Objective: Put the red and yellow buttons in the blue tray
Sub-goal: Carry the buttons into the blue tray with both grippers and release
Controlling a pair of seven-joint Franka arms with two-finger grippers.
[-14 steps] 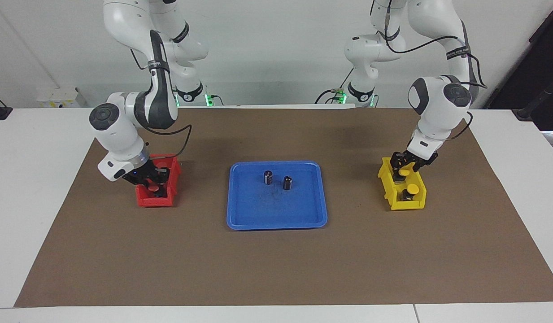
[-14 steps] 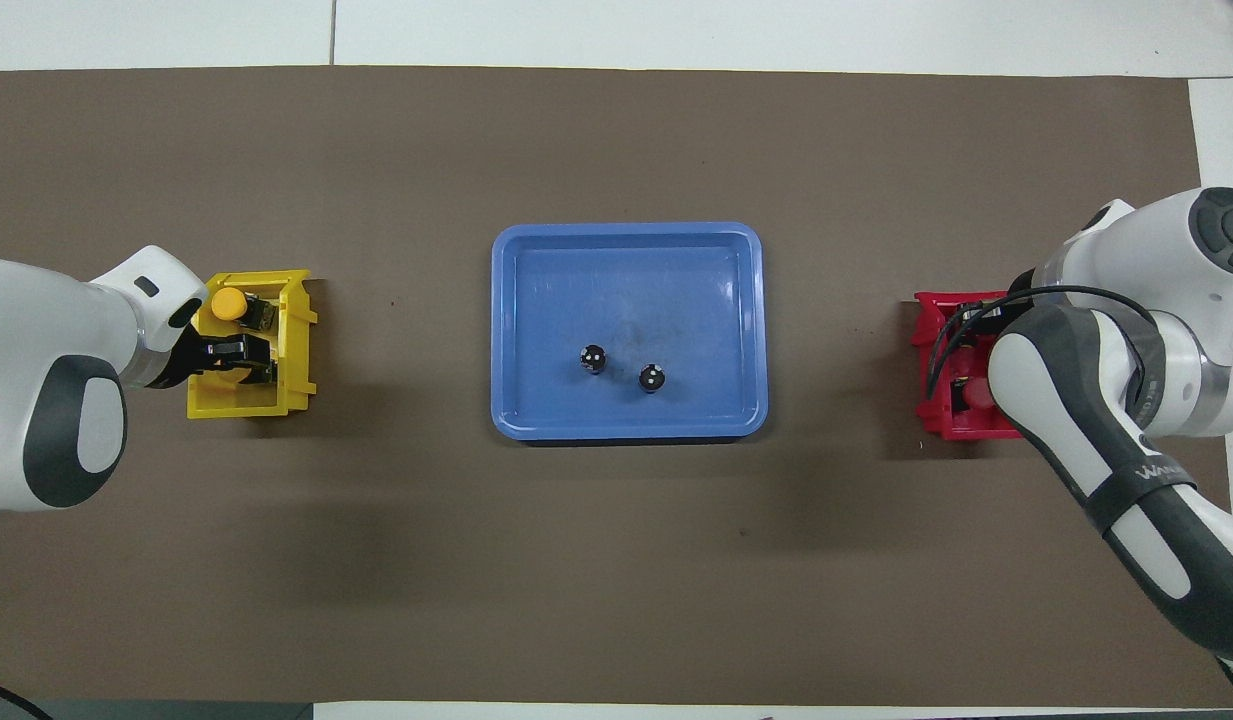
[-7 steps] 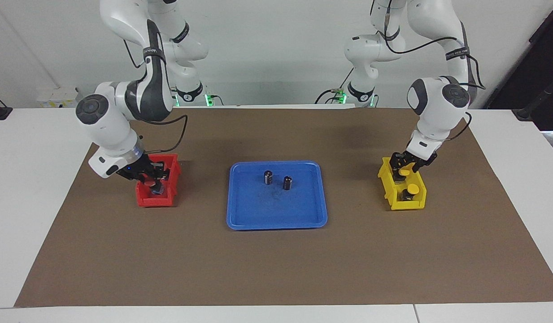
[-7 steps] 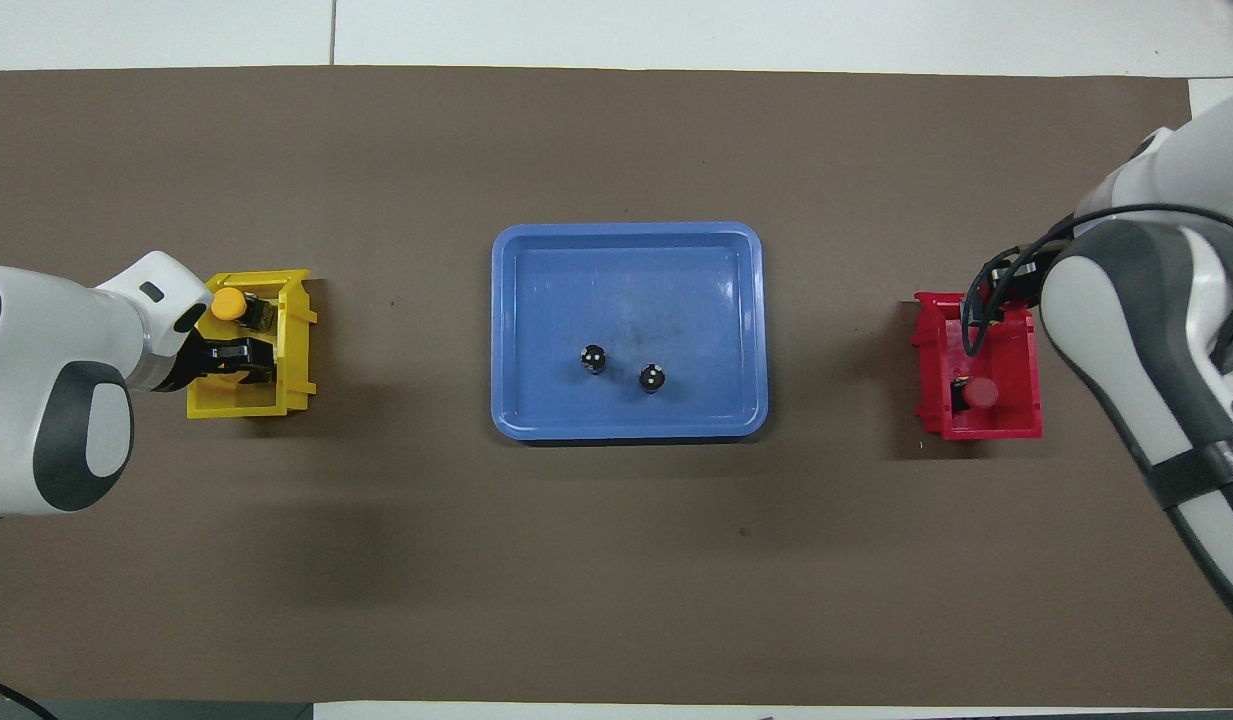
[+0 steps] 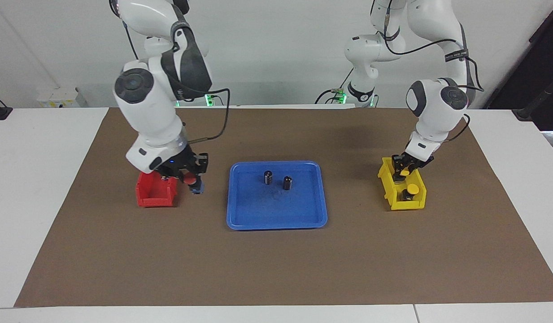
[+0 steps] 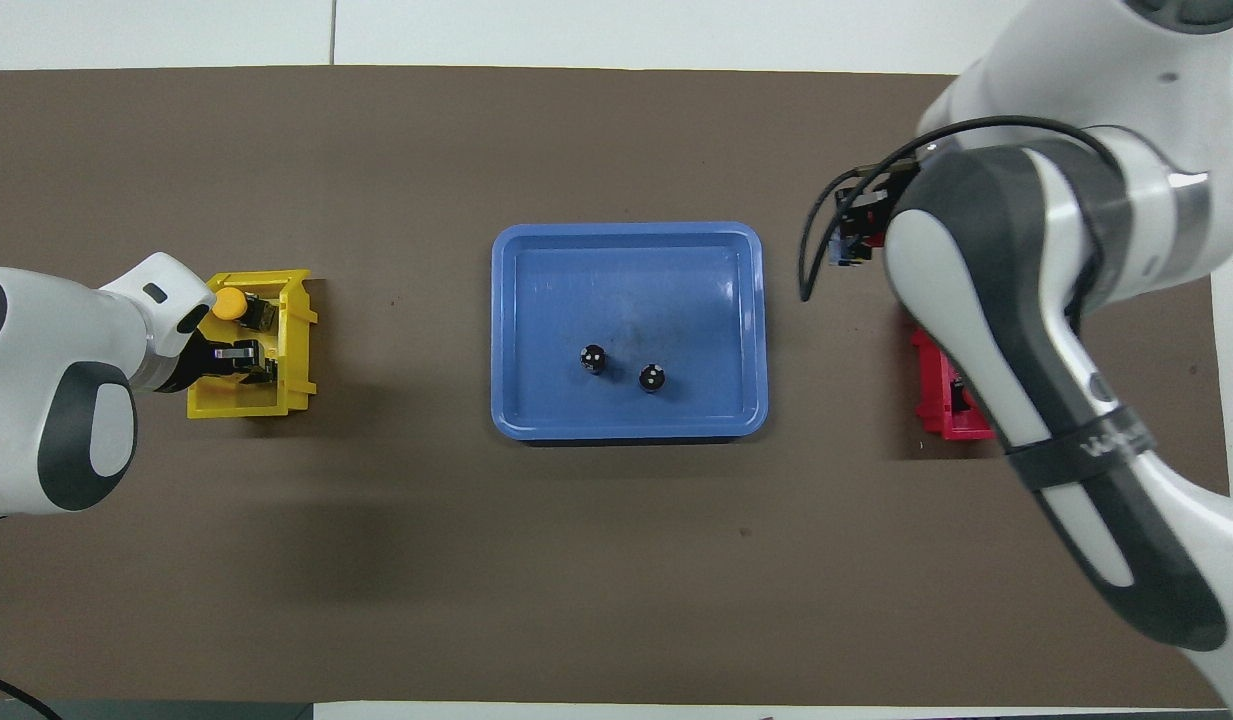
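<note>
My right gripper (image 5: 193,183) is shut on a red button (image 5: 190,179) and holds it in the air between the red bin (image 5: 155,196) and the blue tray (image 5: 276,224). In the overhead view the right arm covers most of that gripper (image 6: 856,238). The other red button is hidden. My left gripper (image 5: 402,170) is down in the yellow bin (image 5: 413,205), closing on a yellow button (image 5: 405,172). A second yellow button (image 5: 410,192) stands in the same bin, farther from the robots, and also shows in the overhead view (image 6: 228,303).
Two dark capless cylinders (image 5: 267,177) (image 5: 287,183) stand upright in the blue tray (image 6: 626,432), in the part nearer the robots. The red bin (image 6: 938,400) and yellow bin (image 6: 294,340) sit at the two ends of the brown mat.
My right gripper has lifted a red button out of the red bin and carried it toward the blue tray. My left gripper has stayed in the yellow bin.
</note>
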